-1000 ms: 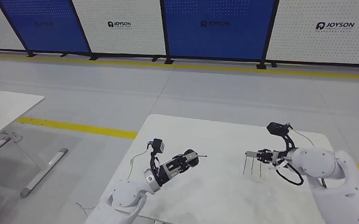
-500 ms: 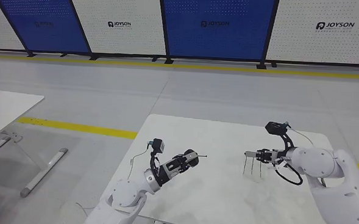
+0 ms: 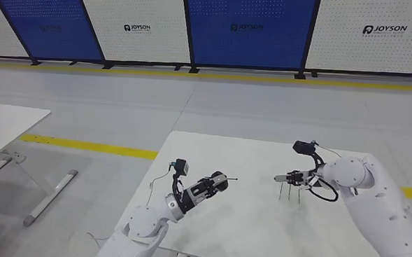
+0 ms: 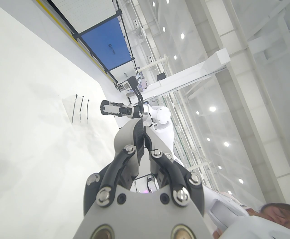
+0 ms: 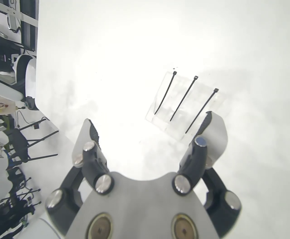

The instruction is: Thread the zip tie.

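The job looks to be at its pick-up stage: nothing is threaded yet. Three slim black plastic zip ties lie side by side, apart from one another, on a small clear plastic sheet towards the right of the white worktop.

The right tool hangs over the near edge of that sheet with its jaws spread wide and nothing between them. From its wrist view, one finger sits just beside the tail of the outermost tie. I can't tell whether it touches the sheet.

The left tool is held up off the worktop, well apart from the ties, with its ribbed pads pressed together. From above, a thin dark sliver pokes out past its tip. It may be a tie, but it is too fine for me to say.

To my eye, the next move asks the right tool to straddle a single strap, come down squarely and pinch it. The straps are thin and lie flat on a slick sheet, so the sheet may slide or a neighbouring tie may get nudged.
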You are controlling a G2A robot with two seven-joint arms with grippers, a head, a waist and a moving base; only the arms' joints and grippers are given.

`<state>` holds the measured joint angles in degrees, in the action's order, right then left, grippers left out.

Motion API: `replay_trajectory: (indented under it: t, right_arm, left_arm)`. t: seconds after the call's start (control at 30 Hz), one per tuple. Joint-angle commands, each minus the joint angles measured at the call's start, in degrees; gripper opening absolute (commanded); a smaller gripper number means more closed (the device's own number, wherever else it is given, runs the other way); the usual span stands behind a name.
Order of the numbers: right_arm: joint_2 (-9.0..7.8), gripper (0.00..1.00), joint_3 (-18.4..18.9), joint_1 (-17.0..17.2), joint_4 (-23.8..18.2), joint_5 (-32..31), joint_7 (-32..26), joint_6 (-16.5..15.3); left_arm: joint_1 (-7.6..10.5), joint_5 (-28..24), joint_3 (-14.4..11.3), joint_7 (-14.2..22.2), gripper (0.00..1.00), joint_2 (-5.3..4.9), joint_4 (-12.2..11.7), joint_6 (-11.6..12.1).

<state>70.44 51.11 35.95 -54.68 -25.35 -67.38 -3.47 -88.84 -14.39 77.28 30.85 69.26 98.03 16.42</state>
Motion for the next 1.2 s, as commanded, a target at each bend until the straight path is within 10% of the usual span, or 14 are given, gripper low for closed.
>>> replay_trajectory:
  t: [0.0, 0.63, 0.9, 1.0, 1.17]
  right_arm:
    - [0.51, 1.00, -0.8, -0.9, 2.1, 0.6, 0.7, -0.4]
    - [0.91, 1.00, -2.0, -1.0, 1.2, -0.2, 0.7, -1.0]
    - [2.40, 1.00, -3.5, -3.5, 7.6, 2.9, 0.4, -2.5]
    - [3.14, 0.68, -4.5, -4.4, 10.7, 3.2, 1.0, -2.4]
    - [4.05, 0.43, -6.0, -5.4, 13.3, 2.2, 1.7, -0.9]
  left_arm:
    - [0.00, 0.0, 0.0, 0.0, 0.00, 0.00, 0.0, 0.0]
    - [0.00, 0.0, 0.0, 0.0, 0.00, 0.00, 0.0, 0.0]
    - [0.00, 0.0, 0.0, 0.0, 0.00, 0.00, 0.0, 0.0]
    - [0.00, 0.0, 0.0, 0.0, 0.00, 0.00, 0.0, 0.0]
    - [0.00, 0.0, 0.0, 0.0, 0.00, 0.00, 0.0, 0.0]
